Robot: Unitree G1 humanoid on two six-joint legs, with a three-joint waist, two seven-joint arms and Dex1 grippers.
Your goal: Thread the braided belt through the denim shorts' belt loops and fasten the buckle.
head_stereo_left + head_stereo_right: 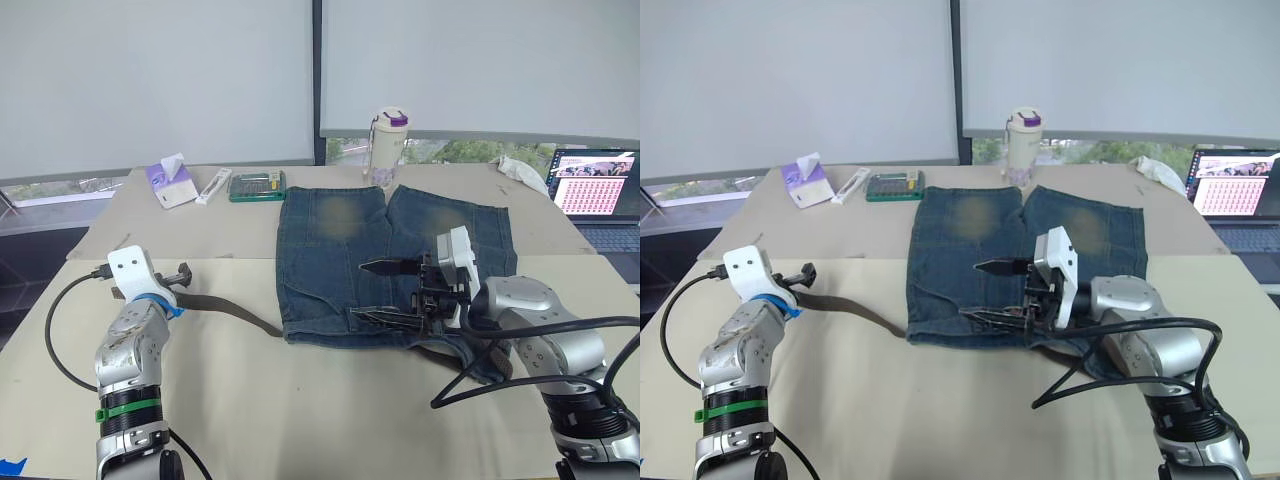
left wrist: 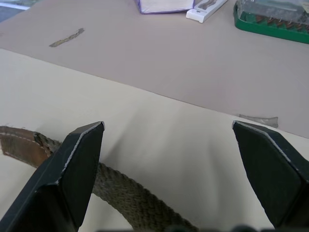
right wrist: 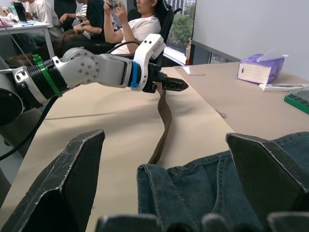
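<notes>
- Shorts first, from the head camera: the denim shorts (image 1: 395, 265) lie flat mid-table, waistband toward the robot, legs pointing at the window. The braided belt (image 1: 232, 312) runs out from the waistband's left corner across the bare table (image 1: 300, 420) to the left claw (image 1: 183, 273).
- Same view, right side — the right claw (image 1: 385, 292) hovers over the waistband, fingers spread wide, one up and one low against the denim.
- A brown stretch of strap also peeks out under the right arm at the waistband's right end, so I'd judge part of the threading is done. Buckle and belt loops: I can't pick them out.
- Left wrist view: left claw fingers (image 2: 79, 159) well apart, the belt passing under one of them with its brown leather end beside it; they clamp nothing.
- Right wrist view: right claw fingers (image 3: 72, 179) apart too, the shorts' corner between them and the belt trailing away to the left claw.
- Step in hand, as I read it — feeding the strap along the waistband. Next move calls for the left claw to close on the belt near its end, while the right steadies the denim so it doesn't bunch.
</notes>
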